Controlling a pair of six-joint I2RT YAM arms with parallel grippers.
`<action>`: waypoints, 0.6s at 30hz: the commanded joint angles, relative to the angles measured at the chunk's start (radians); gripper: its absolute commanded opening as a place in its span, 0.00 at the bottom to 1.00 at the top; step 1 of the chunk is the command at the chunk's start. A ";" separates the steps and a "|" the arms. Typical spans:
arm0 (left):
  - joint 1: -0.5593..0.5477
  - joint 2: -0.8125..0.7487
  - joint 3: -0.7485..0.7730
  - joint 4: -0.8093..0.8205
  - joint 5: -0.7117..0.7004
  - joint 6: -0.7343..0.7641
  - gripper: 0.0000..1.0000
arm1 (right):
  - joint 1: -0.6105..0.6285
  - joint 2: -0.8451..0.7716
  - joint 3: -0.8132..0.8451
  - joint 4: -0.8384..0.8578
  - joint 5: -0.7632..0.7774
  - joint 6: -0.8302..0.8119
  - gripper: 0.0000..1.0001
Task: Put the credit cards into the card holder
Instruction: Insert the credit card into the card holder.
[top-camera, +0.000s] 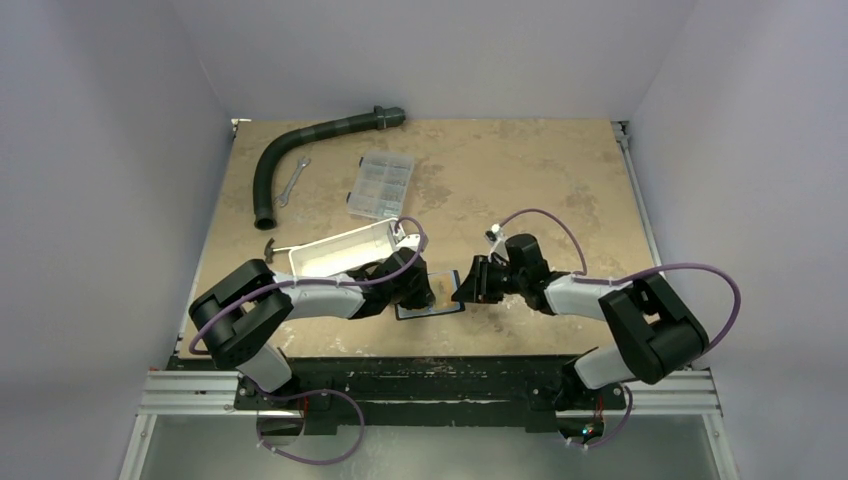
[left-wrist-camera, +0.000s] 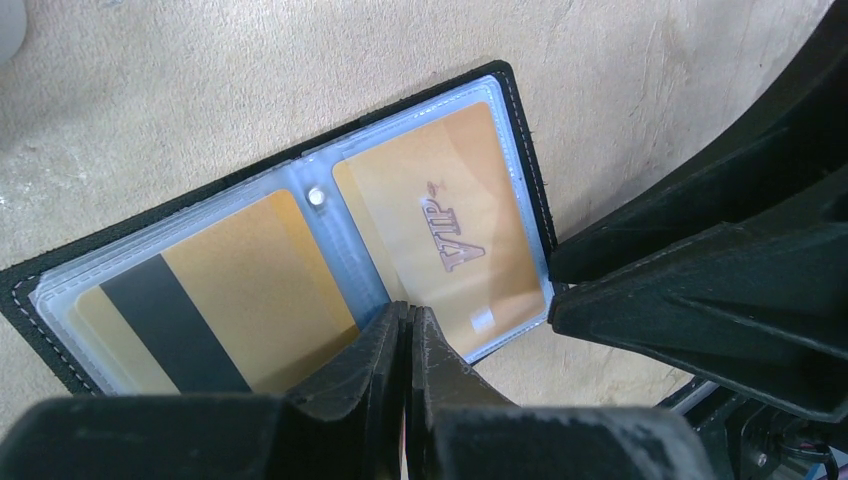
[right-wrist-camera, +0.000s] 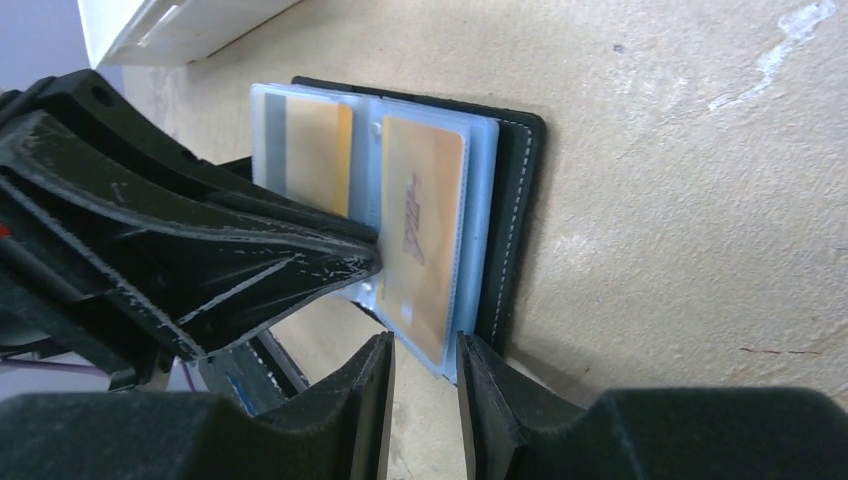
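Table (top-camera: 520, 180), lower centre of the overhead view. Left gripper (left-wrist-camera: 408, 330), nearly shut, pinches the fold of the open card holder (left-wrist-camera: 525, 150). Right gripper (right-wrist-camera: 425, 350), jaws narrowly parted, straddles the holder's frame-right sleeve edge. The holder's long axis runs between the two grippers. Two orange credit cards (left-wrist-camera: 440, 230) sit sleeved.

The left arm (top-camera: 320, 293) and the right arm (top-camera: 575, 292) each pair chunky black joint housings with smooth white link shells. A thin purple cable (top-camera: 535, 210) loops loosely off each one. The fingers (right-wrist-camera: 250, 275) are matte black, wedge-shaped, with pale scuffs along their edges.
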 joint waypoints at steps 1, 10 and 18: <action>0.003 0.021 -0.044 -0.100 -0.022 0.001 0.00 | 0.006 0.021 0.013 0.023 0.006 -0.013 0.36; 0.004 0.028 -0.043 -0.093 -0.014 0.000 0.00 | 0.025 0.022 0.022 0.016 0.015 -0.011 0.35; 0.003 0.023 -0.048 -0.095 -0.017 0.000 0.00 | 0.049 -0.042 0.057 -0.088 0.090 -0.038 0.36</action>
